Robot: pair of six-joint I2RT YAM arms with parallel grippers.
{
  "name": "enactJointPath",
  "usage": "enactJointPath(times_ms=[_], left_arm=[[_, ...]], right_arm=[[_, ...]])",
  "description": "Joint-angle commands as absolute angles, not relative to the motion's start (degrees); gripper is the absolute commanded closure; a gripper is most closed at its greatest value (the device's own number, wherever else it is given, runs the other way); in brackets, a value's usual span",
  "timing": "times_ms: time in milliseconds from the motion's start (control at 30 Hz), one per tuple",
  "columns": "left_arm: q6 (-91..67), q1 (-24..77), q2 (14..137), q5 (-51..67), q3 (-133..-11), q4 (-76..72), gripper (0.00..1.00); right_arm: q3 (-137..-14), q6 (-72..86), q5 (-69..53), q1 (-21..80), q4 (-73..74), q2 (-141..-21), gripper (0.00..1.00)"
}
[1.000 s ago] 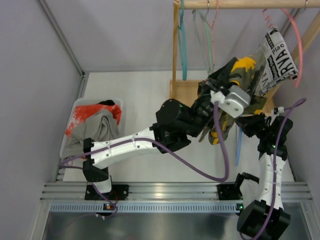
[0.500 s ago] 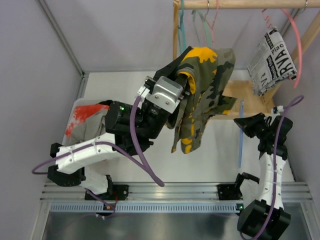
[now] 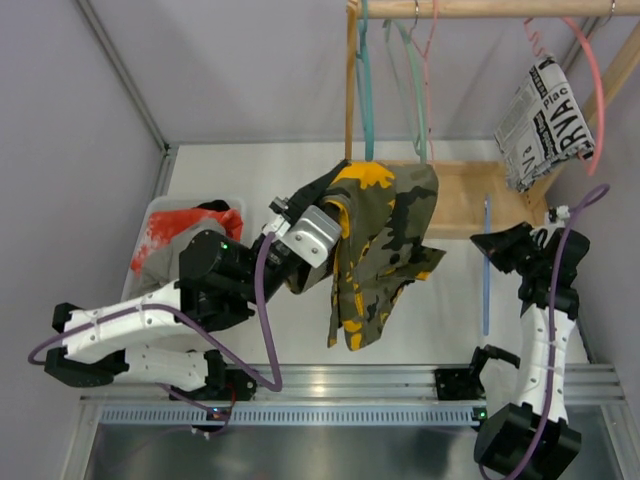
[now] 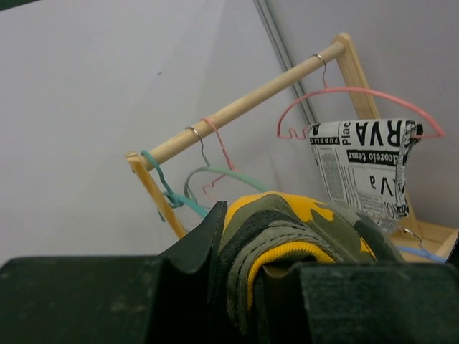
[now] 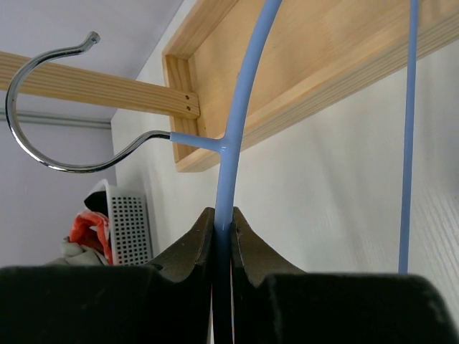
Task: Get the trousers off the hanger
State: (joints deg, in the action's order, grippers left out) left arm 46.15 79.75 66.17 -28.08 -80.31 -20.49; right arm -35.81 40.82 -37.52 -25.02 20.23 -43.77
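Two grippers, both loaded. The left gripper (image 4: 252, 276) is clamped on a fold of the camouflage trousers (image 3: 375, 250), which hang from it above the table, in front of the wooden rack's left end. The right gripper (image 5: 222, 233) is pinched onto a bare blue hanger (image 5: 240, 107). The grey trousers (image 3: 153, 264) lie in the white basket (image 3: 175, 202).

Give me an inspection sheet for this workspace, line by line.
Surface: white table, no damage seen.
Job's things: camouflage trousers hang from the left gripper, off any hanger; grey trousers lie in the basket.
Clutter: red-orange garment in the basket; newsprint garment on a pink hanger.
Grippers: left shut on the camouflage trousers; right gripper shut on the blue hanger.
Cables: purple cables loop beside both arms.
Surroundings: wooden rail, teal hangers, grey walls.
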Motion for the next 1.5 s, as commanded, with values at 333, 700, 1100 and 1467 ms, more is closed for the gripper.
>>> enactJointPath(times_ms=[333,700,1100,1467], left_arm=[[40.87,61.88,58.54,-37.0,-89.47,-15.29,1.0],[44.29,43.97,57.21,-39.53,-95.0,-15.38,1.0],[31.3,17.85,50.2,-46.15,-99.94,1.73,1.0],[28.04,1.95,32.35,-45.53,-92.99,16.67,1.0]], right_arm=[[-42.54,36.56,-36.39,-25.58,19.95,-44.3,1.0],[-43.68,37.62,-37.18,-25.58,19.6,-45.35,1.0],[-43.07,38.5,-39.02,-25.58,18.55,-46.49,1.0],[-43.33,38.32,-40.43,-25.58,19.25,-46.05,1.0]])
